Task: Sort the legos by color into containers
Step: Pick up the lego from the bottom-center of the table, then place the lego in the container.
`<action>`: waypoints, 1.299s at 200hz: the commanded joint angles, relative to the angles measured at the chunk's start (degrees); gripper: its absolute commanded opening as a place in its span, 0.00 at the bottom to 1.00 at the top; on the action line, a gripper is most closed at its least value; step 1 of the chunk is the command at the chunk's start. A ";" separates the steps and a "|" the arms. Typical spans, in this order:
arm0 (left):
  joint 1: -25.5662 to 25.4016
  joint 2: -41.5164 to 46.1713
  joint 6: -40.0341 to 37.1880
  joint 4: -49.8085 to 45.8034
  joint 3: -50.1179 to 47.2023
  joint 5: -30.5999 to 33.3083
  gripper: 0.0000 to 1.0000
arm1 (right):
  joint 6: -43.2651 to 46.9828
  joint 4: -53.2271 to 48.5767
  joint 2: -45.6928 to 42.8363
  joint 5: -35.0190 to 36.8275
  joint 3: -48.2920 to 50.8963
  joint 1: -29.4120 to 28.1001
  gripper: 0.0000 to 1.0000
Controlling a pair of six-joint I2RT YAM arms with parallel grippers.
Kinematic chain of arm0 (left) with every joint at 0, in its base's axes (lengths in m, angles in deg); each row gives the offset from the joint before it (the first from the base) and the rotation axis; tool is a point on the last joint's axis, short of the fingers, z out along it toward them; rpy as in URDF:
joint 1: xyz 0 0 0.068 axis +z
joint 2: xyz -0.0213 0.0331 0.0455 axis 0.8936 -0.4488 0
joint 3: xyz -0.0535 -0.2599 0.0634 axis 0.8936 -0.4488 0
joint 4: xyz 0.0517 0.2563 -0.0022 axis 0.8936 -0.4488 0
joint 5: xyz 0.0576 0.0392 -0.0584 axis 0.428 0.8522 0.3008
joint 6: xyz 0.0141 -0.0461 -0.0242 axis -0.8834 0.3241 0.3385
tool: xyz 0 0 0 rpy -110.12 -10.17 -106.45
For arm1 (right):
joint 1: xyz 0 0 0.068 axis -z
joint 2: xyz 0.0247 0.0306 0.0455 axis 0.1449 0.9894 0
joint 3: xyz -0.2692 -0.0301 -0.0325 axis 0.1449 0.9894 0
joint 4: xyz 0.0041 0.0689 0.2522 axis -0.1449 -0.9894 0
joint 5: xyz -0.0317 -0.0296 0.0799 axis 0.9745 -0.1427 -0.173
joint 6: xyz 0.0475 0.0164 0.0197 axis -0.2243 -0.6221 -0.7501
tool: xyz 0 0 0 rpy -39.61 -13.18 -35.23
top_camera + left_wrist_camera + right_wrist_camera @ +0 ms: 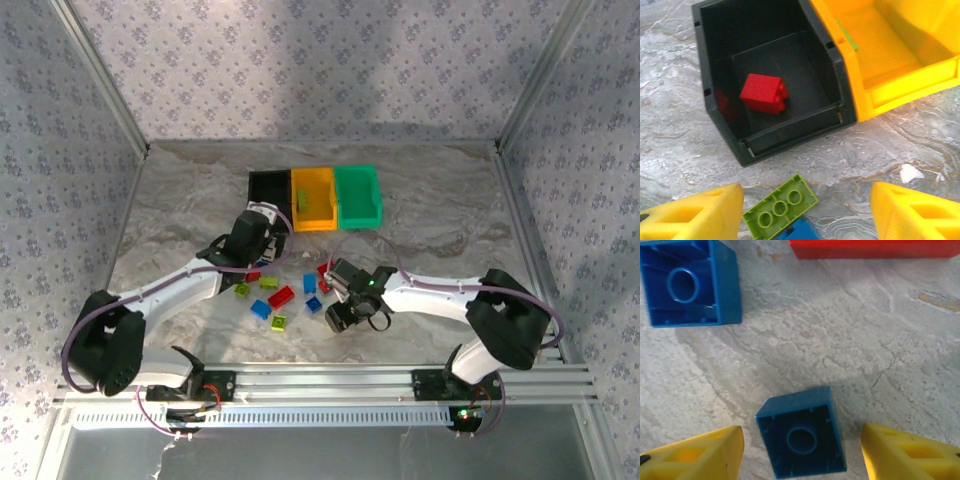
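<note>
Mid-table, the right gripper stands open astride a blue brick; the left gripper, open and empty, faces the black bin holding one red brick. Most bricks lie unsorted toward the table's near edge, so sorting looks barely begun.

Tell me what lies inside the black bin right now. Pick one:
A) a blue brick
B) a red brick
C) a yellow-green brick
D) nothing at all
B: in the left wrist view, a red brick lies on the floor of the black bin.
</note>
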 commanded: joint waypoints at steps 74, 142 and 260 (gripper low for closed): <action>3.42 3.17 3.85 0.95 -2.49 -3.70 0.67 | -0.70 -4.22 3.53 6.70 -6.53 -1.34 0.37; 3.87 1.87 5.19 0.81 -1.96 -5.98 0.67 | -2.19 -4.87 2.42 15.34 -15.34 6.73 0.35; 5.77 4.24 6.27 -0.60 -2.78 -5.26 0.67 | 4.90 -4.96 27.17 17.70 -47.40 27.57 0.40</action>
